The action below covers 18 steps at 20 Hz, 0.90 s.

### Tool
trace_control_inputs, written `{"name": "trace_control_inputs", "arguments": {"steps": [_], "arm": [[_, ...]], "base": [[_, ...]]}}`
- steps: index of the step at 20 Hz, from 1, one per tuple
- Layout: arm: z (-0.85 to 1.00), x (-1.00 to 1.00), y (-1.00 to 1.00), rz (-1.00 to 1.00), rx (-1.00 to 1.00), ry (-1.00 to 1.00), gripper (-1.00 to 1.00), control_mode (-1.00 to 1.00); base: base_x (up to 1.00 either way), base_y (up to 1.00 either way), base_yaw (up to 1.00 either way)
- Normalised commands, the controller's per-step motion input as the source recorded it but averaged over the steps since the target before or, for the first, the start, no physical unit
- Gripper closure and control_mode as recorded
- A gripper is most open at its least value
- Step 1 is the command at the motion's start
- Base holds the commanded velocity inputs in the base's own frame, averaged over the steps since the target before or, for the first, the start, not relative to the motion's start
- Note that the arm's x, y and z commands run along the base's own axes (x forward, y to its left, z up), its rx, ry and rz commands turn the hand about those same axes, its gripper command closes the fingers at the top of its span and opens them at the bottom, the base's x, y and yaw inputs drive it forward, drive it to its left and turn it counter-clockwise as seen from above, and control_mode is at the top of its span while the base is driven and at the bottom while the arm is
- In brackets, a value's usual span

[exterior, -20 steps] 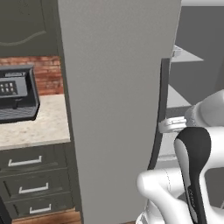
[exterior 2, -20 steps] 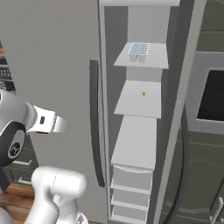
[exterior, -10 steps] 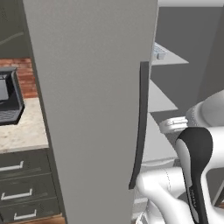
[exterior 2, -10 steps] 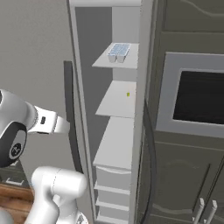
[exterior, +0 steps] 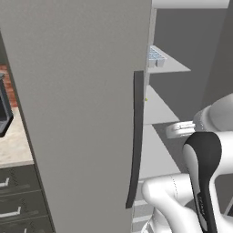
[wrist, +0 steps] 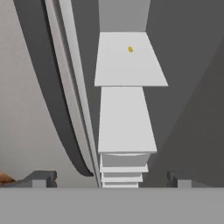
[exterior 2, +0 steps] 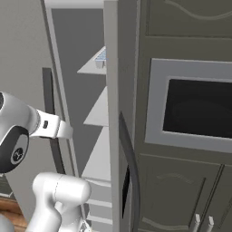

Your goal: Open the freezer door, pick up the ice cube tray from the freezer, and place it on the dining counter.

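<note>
Swung rightward with the base since a second ago, so both base views now look from closer and further right: fridge door (exterior: pixel 77 113) fills most of the left base view, and the brick wall and black appliance (exterior: pixel 3 113) once wide at its left now cut to a sliver. Standing closed, matte grey, with its long dark curved handle (exterior: pixel 135 136) along the edge nearest the freezer (exterior 2: pixel 79 104). Inside the freezer, pale grey shelves stacked one above another; ice cube tray (exterior: pixel 156 57) lying flat on the upper shelf (exterior: pixel 170 67), at the end nearest the door, also glimpsed in the right base view (exterior 2: pixel 102 56). One shelf below the tray, a tiny yellow speck (wrist: pixel 130 49) on the shelf surface. Gripper (wrist: pixel 111 179) pointed into the freezer, below the tray's shelf, fingers spread wide apart with nothing between them. Right of the freezer, a dark grey cabinet wall with a built-in oven window (exterior 2: pixel 197 108).
</note>
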Motion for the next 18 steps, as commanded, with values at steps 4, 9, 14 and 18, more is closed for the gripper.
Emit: {"name": "trace_control_inputs", "arguments": {"steps": [4,9,14,18], "arm": [[0.0,0.0,0.0,0.0,0.0,0.0,-1.0,1.0],[0.0,0.0,0.0,0.0,0.0,0.0,-1.0,1.0],[0.0,0.0,0.0,0.0,0.0,0.0,-1.0,1.0],[0.0,0.0,0.0,0.0,0.0,0.0,-1.0,1.0]], "base": [[0.51,-0.39,0.0],[0.57,-0.36,0.0],[0.69,-0.43,0.0],[0.83,-0.31,0.0]]}}
